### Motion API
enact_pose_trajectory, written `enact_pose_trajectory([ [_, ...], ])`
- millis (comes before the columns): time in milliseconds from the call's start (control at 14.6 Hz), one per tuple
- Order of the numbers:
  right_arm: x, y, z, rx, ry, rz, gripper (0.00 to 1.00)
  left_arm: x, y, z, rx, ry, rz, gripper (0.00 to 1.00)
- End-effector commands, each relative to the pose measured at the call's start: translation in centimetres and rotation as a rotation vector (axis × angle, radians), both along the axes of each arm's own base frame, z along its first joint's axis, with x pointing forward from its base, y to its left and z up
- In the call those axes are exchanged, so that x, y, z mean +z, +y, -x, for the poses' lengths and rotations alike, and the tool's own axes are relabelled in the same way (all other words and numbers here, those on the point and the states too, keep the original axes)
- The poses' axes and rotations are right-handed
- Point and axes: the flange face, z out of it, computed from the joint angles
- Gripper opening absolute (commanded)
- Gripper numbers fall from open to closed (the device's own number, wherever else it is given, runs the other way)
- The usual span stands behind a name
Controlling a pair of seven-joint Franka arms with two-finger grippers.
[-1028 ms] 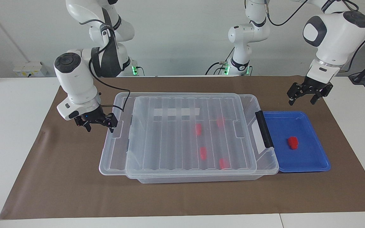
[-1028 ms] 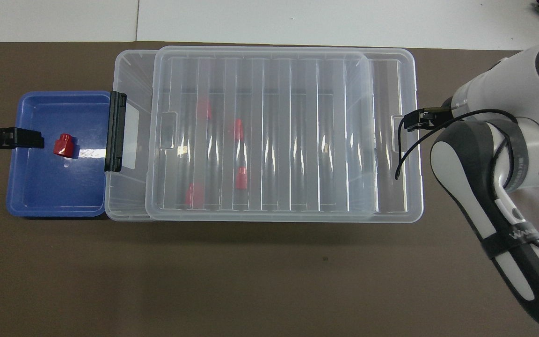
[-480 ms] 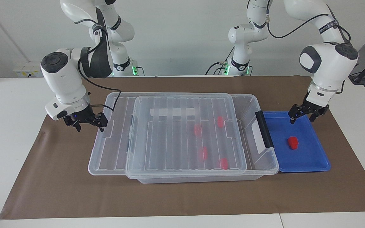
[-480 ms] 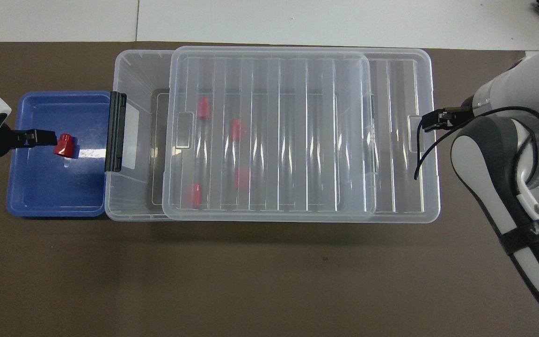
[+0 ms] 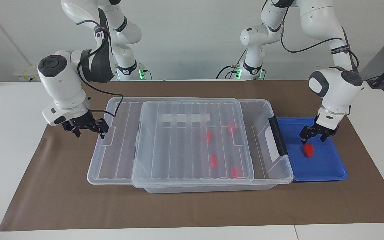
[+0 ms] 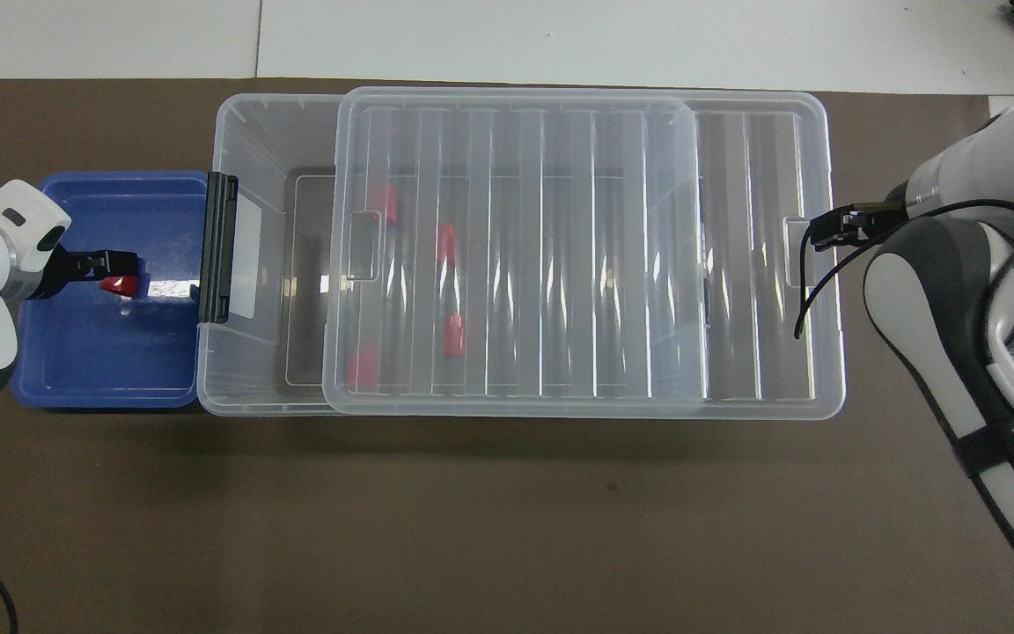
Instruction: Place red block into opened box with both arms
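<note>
1. Picking up the red block is the step in hand, judged from the layout. It lies in the blue tray, just beside the box at the left arm's end of the bench.
2. To do it well, the left hand should come straight down, centre its open fingers on either side of the block, and close only once they are level with it.
3. The block should then be lifted clear of the black latch before it crosses to the uncovered end of the box.
4. Left arm: reaches out over the tray, wrist pointing down, hand poised just above the block, fingers apart, holding nothing.
5. Right arm: bent low at the other end, its hand at the edge of the lid. Fingers look spread; whether they grip the lid I cannot tell.
6. Four more red blocks lie inside the box under the lid.
</note>
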Motion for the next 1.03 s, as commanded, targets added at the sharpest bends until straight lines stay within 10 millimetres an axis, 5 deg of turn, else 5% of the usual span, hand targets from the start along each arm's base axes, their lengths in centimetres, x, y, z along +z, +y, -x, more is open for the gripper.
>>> enact_pose_trajectory([
  [0,0.4,-0.8,0.4,0.015,0.013,0.03,1.0,-3.2,0.5,-0.3,-0.028,-0.01,-0.003,1.0],
  [137,0.5,-1.6,0.5,0.021,0.012,0.056,1.0,-4.0,2.3,-0.1,-0.052,-0.021,-0.018,1.0],
  [480,0.4,-3.1,0.7,0.02,0.029,0.063,1.0,-5.3,1.6,-0.1,-0.08,-0.006,-0.017,1.0],
  [754,0.5,-3.6,0.8,0.022,0.04,0.088,1.0,-5.4,1.2,-0.2,-0.054,-0.003,-0.009,0.0],
  [960,0.6,-4.2,0.9,0.013,0.04,0.089,1.0,-5.2,1.1,-0.2,-0.056,0.009,-0.007,0.0],
])
